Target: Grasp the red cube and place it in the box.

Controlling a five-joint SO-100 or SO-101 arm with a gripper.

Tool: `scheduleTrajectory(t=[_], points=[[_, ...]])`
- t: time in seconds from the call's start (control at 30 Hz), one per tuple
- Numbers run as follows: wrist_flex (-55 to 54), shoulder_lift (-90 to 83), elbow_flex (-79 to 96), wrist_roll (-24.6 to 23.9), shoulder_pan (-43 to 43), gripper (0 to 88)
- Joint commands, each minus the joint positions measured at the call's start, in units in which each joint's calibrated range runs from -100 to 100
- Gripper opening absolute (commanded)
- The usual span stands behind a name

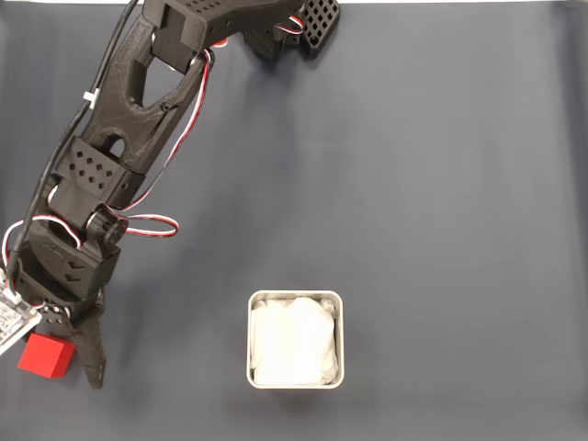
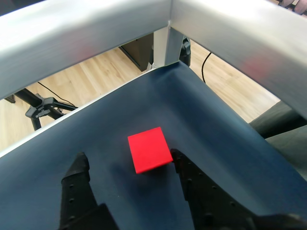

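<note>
The red cube (image 1: 46, 356) lies on the dark mat at the lower left of the fixed view, close to the table's corner. My gripper (image 1: 57, 363) is open and straddles it. In the wrist view the red cube (image 2: 149, 149) sits flat between the two black fingers of the gripper (image 2: 127, 159), its right edge against or very near the right finger (image 2: 192, 179), with a gap to the left finger (image 2: 76, 177). The box (image 1: 341, 340), a silver tin with white lining, stands to the right of the cube, near the lower middle.
The arm's base (image 1: 303, 28) is at the top edge, and the arm (image 1: 138, 101) slants down to the left. A white tag (image 1: 14, 317) hangs beside the gripper. Aluminium frame rails (image 2: 96, 33) meet at a post (image 2: 165, 45) just beyond the table corner, over a wooden floor.
</note>
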Motion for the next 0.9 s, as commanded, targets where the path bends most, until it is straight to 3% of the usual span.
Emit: scheduleTrajectory(t=[0.0,0.87], points=[[-1.1,-2.7,-1.0,-0.1,-1.2,39.6],[-3.1,5.7,-9.7,1.8,-1.9,39.2]])
